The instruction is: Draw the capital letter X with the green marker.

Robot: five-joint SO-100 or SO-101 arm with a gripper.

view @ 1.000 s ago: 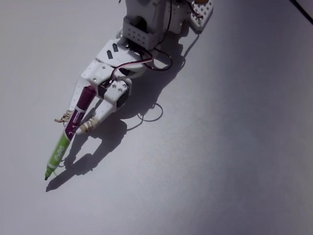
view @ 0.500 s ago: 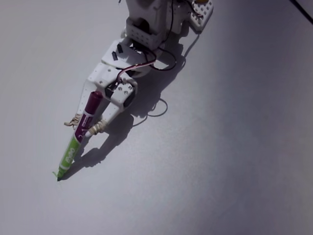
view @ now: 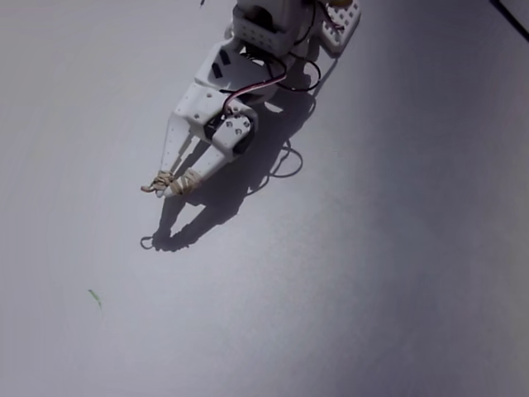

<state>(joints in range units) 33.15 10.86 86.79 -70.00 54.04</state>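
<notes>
In the fixed view my white gripper (view: 171, 185) points down-left over the pale grey surface, its rubber-banded fingertips (view: 157, 184) drawn together with nothing between them. The green marker is out of view. A tiny thin green ink dash (view: 95, 298), all that shows of the capital letter X, lies on the surface well below and left of the gripper. The gripper's dark shadow (view: 198, 219) falls just below and right of it.
The arm's body and a perforated white plate (view: 343, 16) stand at the top edge, with red and black cables (view: 281, 83) looping beside the wrist. A dark diagonal line (view: 508, 16) crosses the top right corner.
The gripper has pulled back up and to the right, away from the ink dash. The marker it held half a second ago no longer shows, and its fingertips have closed together.
</notes>
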